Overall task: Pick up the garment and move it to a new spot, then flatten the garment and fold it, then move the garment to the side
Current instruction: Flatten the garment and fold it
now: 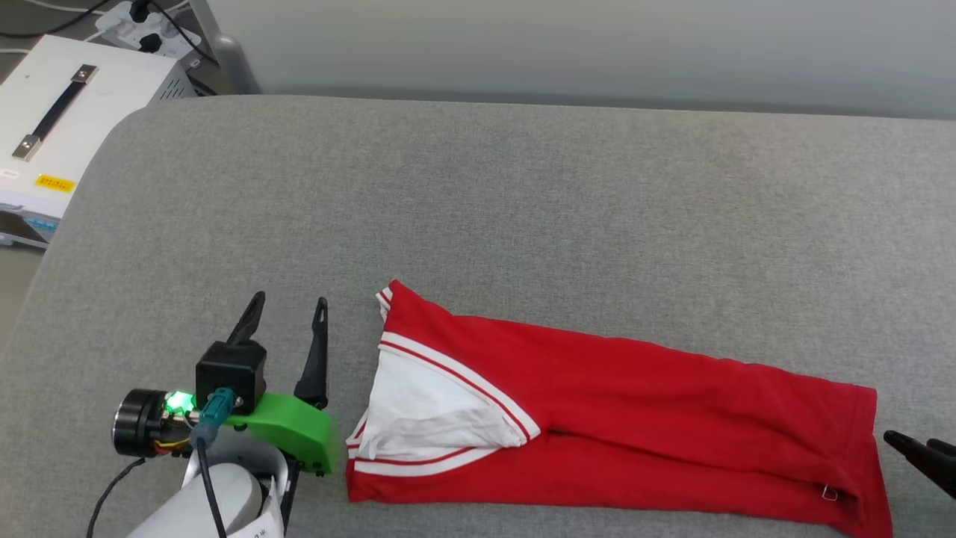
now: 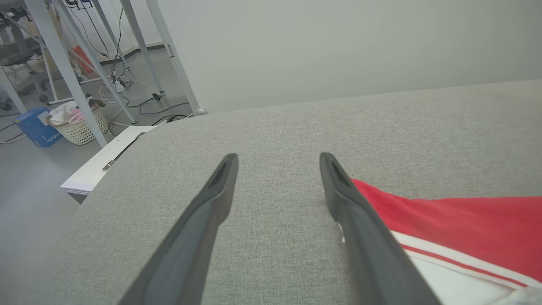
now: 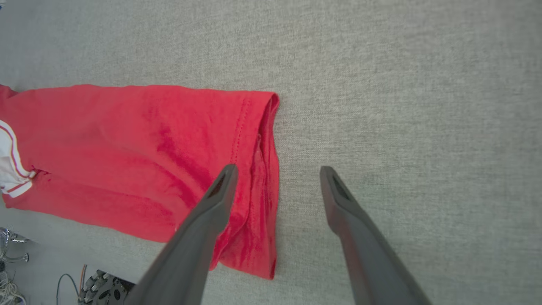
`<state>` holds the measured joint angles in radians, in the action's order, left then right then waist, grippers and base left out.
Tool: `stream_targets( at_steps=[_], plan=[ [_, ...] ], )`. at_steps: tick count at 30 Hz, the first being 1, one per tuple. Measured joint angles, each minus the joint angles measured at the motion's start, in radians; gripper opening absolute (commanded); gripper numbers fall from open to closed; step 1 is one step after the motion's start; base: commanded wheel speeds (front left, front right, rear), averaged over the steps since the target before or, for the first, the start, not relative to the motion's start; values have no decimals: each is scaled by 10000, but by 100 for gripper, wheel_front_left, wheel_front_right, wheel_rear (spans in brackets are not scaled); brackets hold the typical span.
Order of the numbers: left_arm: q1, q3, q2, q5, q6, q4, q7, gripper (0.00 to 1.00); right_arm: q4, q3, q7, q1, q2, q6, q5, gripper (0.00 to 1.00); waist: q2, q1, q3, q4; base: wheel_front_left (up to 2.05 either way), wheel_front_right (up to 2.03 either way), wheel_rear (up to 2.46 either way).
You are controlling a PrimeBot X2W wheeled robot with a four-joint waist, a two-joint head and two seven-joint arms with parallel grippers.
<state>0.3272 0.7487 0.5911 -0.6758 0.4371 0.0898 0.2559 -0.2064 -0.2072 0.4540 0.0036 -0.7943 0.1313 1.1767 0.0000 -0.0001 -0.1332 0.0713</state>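
**Near edge.** The left gripper point(image 1: 290, 299) hangs well above the grey padded table point(image 1: 478, 187), jaws spread wide and empty, just beside the sleeve end of the garment point(image 1: 635, 403) without touching it. The right gripper point(image 3: 278, 168) is also spread wide and holds nothing. In its wrist view one finger lies over the hem and the other over bare table.

**Garment.** It lies along the near edge of the table, from the middle out to the right, folded lengthwise into a long red band. The white sleeve with striped trim is on top at the left end, and the stitched hem is at the right end.

**Handling, assessed.** The fabric looks light, thin and limp. It should sag between two holds, and the layers may slide apart. Each gripper would best pinch a near corner of its own end, through every layer: the left at the shoulder below the sleeve, the right at the hem corner. A shallow pinch risks lifting only the top layer and undoing the fold.

**Farther off.** Bare table lies beyond the garment. Off the far left corner is a white box point(image 1: 67, 112) with a strap handle, and behind it a plain wall.
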Motion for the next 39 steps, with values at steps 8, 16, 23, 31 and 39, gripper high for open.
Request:
stream_targets(
  at_steps=[8, 16, 23, 31, 39],
  plan=[
    [-1123, -1902, -880, 1605, 29, -245, 0, 100, -892, -742, 485, -630, 600, 0, -130, 100, 0, 0, -219, 340, 0, 0, 0],
    [-2169, -3636, -2019, 3055, -522, -506, 0, 100, -1221, -1411, 610, -1127, 882, -12, -88, 100, 0, 0, -322, 548, 0, 0, 0],
    [-2700, -4370, -2890, 4172, -1160, -548, 0, 100, -1352, -1887, 508, -1364, 991, -12, -6, 100, 0, 0, -229, 543, 0, 0, 0],
    [-3009, -5053, -3622, 4984, -1921, -502, 0, 100, -1661, -2266, -46, -1504, 984, -8, -12, 0, 0, 0, -76, 495, 0, 0, 0],
    [-3121, -5325, -3990, 5586, -2575, -504, 0, 100, -2080, -2328, -497, -1516, 681, 15, -58, 0, 0, 0, 80, 449, 0, 0, 0]
  ],
)
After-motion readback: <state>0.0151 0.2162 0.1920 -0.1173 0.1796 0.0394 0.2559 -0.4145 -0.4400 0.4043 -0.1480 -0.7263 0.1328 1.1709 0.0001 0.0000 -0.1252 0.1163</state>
